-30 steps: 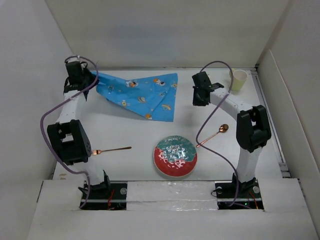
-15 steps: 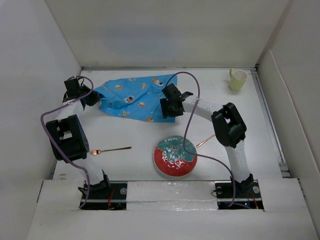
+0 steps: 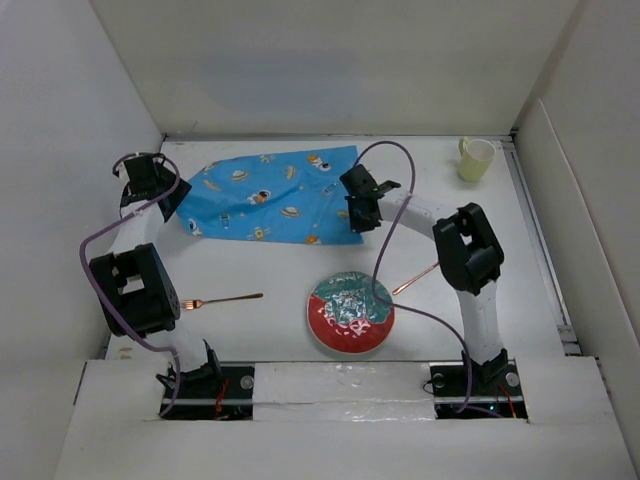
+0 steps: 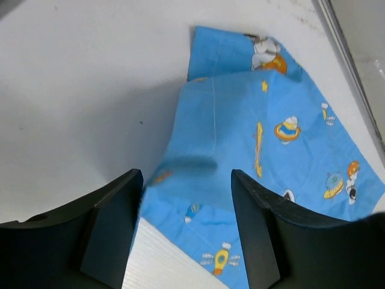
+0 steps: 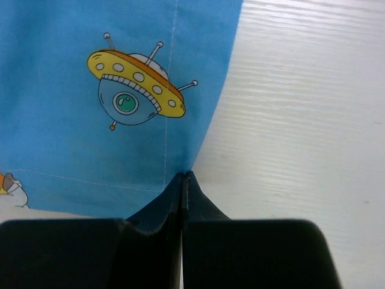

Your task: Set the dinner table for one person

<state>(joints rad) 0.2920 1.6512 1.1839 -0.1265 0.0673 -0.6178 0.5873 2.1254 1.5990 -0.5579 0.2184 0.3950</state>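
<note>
Top external view: dinner table [image 3: 270, 270] spans the whole floor ahead of my two arm bases.
Blue placemat [image 3: 265, 195] lies spread along its far side, and the red-and-teal plate [image 3: 350, 312] sits near the front edge. My right gripper [image 5: 182, 177] is clenched on the placemat's near right corner (tips pinched on the hem). My left gripper [image 4: 186, 177] hangs released over its left end. Fork [image 3: 225, 299] lies left of the plate, spoon [image 3: 415, 279] right, cup [image 3: 477, 158] far right.

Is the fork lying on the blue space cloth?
No, the fork lies on the bare white table, apart from the blue cloth.
</note>
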